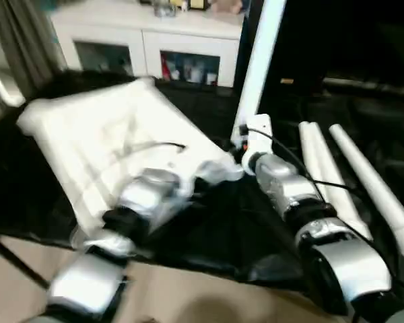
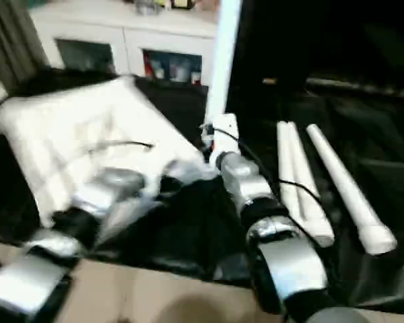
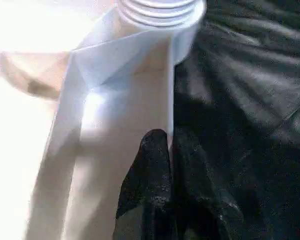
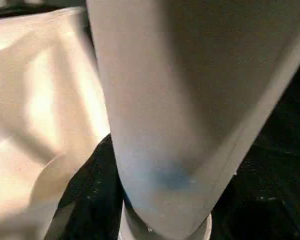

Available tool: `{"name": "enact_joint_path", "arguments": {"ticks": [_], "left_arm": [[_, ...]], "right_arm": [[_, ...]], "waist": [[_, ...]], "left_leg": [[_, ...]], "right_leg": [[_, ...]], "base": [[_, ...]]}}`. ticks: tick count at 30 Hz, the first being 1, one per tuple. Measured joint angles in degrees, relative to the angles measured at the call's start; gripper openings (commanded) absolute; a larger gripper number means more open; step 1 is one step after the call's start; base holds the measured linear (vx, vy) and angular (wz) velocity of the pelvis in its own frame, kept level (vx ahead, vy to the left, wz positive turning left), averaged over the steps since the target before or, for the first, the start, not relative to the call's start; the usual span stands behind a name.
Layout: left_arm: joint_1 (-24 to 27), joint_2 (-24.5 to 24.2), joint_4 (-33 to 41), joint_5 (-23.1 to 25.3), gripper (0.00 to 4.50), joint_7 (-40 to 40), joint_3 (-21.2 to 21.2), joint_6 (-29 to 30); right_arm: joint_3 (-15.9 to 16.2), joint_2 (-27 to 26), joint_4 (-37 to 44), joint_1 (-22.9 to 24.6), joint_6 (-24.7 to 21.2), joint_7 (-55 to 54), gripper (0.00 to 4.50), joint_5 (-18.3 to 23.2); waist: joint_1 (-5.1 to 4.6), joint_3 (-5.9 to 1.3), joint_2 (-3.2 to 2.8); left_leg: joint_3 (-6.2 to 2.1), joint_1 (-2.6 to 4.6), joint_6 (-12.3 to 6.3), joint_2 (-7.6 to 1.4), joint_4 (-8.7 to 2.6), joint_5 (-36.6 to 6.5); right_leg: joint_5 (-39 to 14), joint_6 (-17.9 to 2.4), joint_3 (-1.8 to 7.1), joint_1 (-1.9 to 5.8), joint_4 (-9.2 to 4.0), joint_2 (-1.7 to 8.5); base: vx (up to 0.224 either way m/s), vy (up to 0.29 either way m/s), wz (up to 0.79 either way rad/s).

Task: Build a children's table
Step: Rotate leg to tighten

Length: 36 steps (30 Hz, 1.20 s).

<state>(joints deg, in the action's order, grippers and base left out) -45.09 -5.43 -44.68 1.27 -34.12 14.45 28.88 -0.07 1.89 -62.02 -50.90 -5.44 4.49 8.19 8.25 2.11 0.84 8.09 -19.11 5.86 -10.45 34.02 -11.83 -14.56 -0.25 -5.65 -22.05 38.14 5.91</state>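
Three white tapered legs (image 1: 353, 182) lie side by side on the black-draped desk (image 1: 222, 235), to the right of my right forearm. A fourth leg (image 1: 258, 64) stands nearly upright in front of me, its lower end meeting the near right corner of the white plastic tabletop (image 1: 101, 148), which lies flat across the left part of the desk. My right claw (image 1: 246, 145) is at the base of that standing leg, and the leg looms very close in the right wrist view (image 4: 190, 100); I cannot tell how far this claw is open or whether it grips the leg. My left claw (image 3: 162, 165) rests at the tabletop's corner, its two black fingers (image 3: 145, 180) pinching the white wall of the corner between them, just below the round threaded socket (image 3: 160, 12). A white cabinet (image 1: 148, 40) stands behind the desk.
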Motion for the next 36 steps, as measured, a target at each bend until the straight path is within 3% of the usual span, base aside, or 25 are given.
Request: {"name": "enact_joint_path", "arguments": {"ticks": [2,10,16,17,20,25,28,30,36], "left_arm": [[-0.08,0.46,-0.19,0.02,0.0,1.35,-0.01,-0.05],[-0.1,0.36,-0.31,0.09,0.0,1.85,-0.5,-0.11],[-0.4,0.04,-0.98,0.07,0.0,1.61,-0.48,-1.16],[-0.4,-0.35,-0.98,0.07,0.0,1.06,-0.4,-1.5],[-0.37,-1.37,-0.86,0.09,0.0,-0.35,-0.02,-2.52],[-0.33,-4.53,0.18,0.92,0.0,-2.62,0.19,-4.48],[-0.33,-5.85,1.52,0.98,0.0,-4.2,0.3,-5.24],[-0.33,-6.41,2.46,0.96,0.0,-4.91,0.36,-5.4],[0.82,-9.77,3.97,1.4,0.0,-9.29,1.74,-9.44]], "right_arm": [[-0.21,-0.61,-1.31,-0.88,0.0,-2.31,1.88,-0.26],[-0.66,-1.42,-2.83,-2.26,0.06,-3.7,1.88,-1.6],[-1.43,-1.63,-3.99,-3.22,1.32,-3.18,1.88,-1.85],[-1.85,-1.7,-3.99,-3.29,1.45,-2.56,2.23,-1.81],[-2.4,-1.69,-4.16,-3.63,1.79,-0.9,2.61,-1.78],[-2.82,-1.66,-5.63,-3.85,1.31,2.55,3.02,-1.45],[-2.9,-1.07,-5.62,-4.3,0.85,4.82,3.13,-1.44],[-2.95,-0.74,-5.46,-4.43,0.75,6.01,3.49,-1.48],[-0.97,2.14,-1.72,-1.51,-0.47,17.5,3.93,-1.68]], "waist": [[-0.28,0.01,0.37],[-0.34,-0.01,0.37],[-0.34,0.04,0.27],[-0.33,0.06,0.26],[-0.54,0.17,0.09],[-1.72,0.42,-0.33],[-1.83,0.64,-0.73],[-1.9,0.73,-0.93],[-1.83,0.91,-1.09]], "left_leg": [[0.65,0.05,0.09,-0.59,-0.55,0.28],[0.83,0.04,0.09,-0.47,-2.06,0.28],[0.85,0.03,0.1,-0.48,-2.21,0.29],[0.85,0.01,0.1,-0.49,-2.21,0.29],[0.86,-0.06,0.12,-0.5,-2.22,0.3],[0.79,-0.59,0.35,-0.63,-2.2,0.59],[0.75,-1.28,0.06,-0.87,-2.03,1.48],[0.76,-1.87,-0.3,-0.88,-1.76,1.54],[0.84,-2.07,-0.67,-0.98,-1.45,1.4]], "right_leg": [[1.67,-0.79,0.74,0.17,-1.02,-0.81],[1.55,-0.47,0.66,0.2,-2.08,-0.83],[1.67,-0.45,0.64,0.17,-2.11,-0.83],[1.67,-0.45,0.63,0.15,-2.12,-0.83],[1.71,-0.47,0.62,0.12,-2.19,-0.84],[2.07,-0.88,0.45,-0.23,-2.21,-0.93],[2.04,-0.94,0.34,-0.73,-2.22,-1.12],[2.05,-0.96,0.32,-1.12,-2.23,-1.13],[2.04,-0.97,0.15,-1.31,-2.27,-1.14]], "base": [[-0.008,-0.021,0.13],[0.0,0.0,0.0],[0.0,0.0,0.0],[0.0,0.0,0.0],[0.0,0.0,0.0],[0.0,0.0,0.0],[0.0,0.0,0.0],[0.0,0.0,0.0],[0.0,0.0,0.0]]}}
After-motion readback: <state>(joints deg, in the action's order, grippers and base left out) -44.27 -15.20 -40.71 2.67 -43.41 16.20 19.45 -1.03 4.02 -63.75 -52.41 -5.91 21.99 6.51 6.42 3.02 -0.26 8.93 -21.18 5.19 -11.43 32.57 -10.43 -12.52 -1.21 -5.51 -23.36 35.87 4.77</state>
